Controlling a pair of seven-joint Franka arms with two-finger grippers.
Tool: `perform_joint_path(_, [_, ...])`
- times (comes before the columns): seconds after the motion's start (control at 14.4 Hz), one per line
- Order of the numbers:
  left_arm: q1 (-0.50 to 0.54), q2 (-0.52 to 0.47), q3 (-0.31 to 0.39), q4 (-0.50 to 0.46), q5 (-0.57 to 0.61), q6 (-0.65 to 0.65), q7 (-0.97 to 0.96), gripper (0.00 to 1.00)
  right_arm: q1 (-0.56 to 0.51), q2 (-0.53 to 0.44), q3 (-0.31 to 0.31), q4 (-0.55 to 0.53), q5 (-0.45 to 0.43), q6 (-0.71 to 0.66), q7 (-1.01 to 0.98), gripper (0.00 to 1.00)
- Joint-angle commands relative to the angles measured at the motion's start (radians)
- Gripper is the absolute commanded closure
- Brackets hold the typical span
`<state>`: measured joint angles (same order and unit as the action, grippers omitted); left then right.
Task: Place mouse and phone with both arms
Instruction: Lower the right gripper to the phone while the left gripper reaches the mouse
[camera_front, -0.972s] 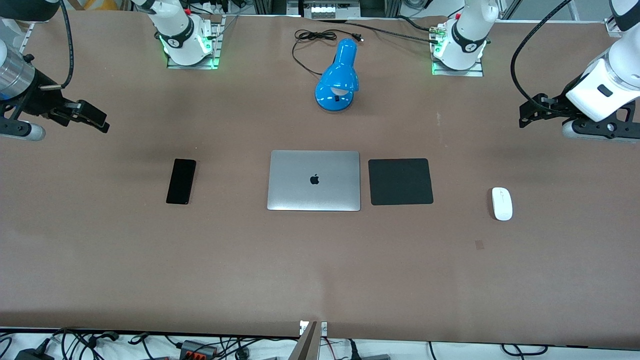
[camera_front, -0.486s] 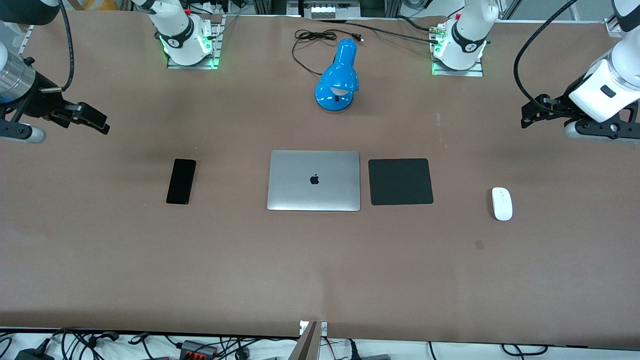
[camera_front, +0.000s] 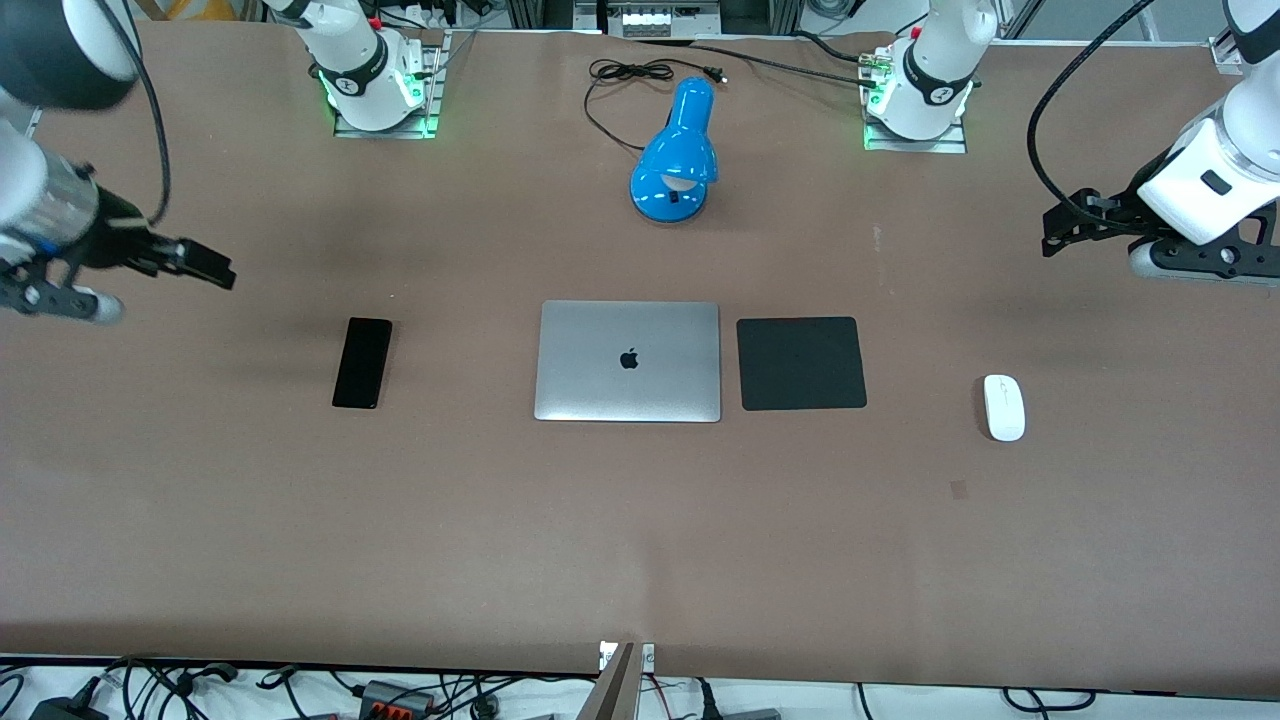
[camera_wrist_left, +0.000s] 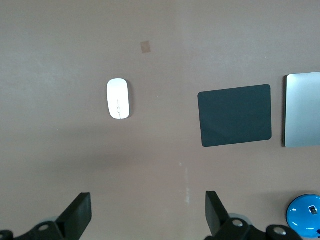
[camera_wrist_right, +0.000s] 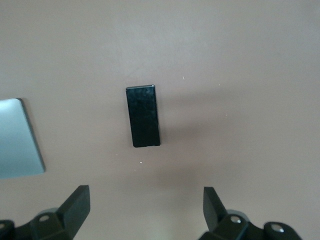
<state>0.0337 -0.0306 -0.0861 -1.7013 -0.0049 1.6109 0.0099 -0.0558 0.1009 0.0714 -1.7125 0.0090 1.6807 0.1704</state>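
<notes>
Now both grippers (camera_front: 205, 265) (camera_front: 1062, 222) spread over bare table (camera_front: 640, 540) ends.

Robotics lab, staged as an office desk. Wide brown tabletop (camera_front: 640, 520) carries two bolted white arm bases with green lights (camera_front: 378, 85) (camera_front: 915, 95) along its far edge. Loose cables and power adapters (camera_front: 200, 690) trail off the near edge; aluminium framing (camera_front: 625, 15) stands past the far edge. Desk props set out: closed silver laptop (camera_front: 628, 361), black pad (camera_front: 801, 363), behind them a blue desk lamp (camera_front: 677, 155) with its cord unplugged.
</notes>
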Motion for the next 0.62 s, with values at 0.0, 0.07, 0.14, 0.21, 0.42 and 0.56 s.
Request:
perform_joint_path(0.0, [0.008, 0.006, -0.006, 0.011, 0.011, -0.003, -0.010, 0.00, -0.018, 0.094, -0.001, 0.066, -0.001, -0.007, -0.040, 0.00])
perform_joint_path(0.07, [0.011, 0.024, -0.004, 0.011, 0.010, -0.009, -0.008, 0.00, -0.019, 0.114, -0.001, 0.065, -0.001, 0.008, -0.040, 0.00])
perform_joint_path(0.14, [0.014, 0.043, -0.003, 0.011, 0.009, -0.026, -0.008, 0.00, -0.019, 0.141, -0.001, 0.065, -0.001, 0.036, -0.040, 0.00])
perform_joint_path(0.21, [0.017, 0.066, -0.003, 0.011, 0.009, -0.037, -0.010, 0.00, -0.018, 0.164, -0.001, 0.065, -0.003, 0.051, -0.040, 0.00])
perform_joint_path(0.42, [0.018, 0.159, -0.001, 0.015, 0.011, -0.048, 0.004, 0.00, -0.004, 0.311, 0.002, 0.051, -0.003, 0.143, -0.020, 0.00])
perform_joint_path(0.56, [0.025, 0.233, 0.000, 0.025, 0.009, -0.032, -0.005, 0.00, 0.028, 0.385, 0.002, 0.027, -0.004, 0.186, 0.079, 0.00])
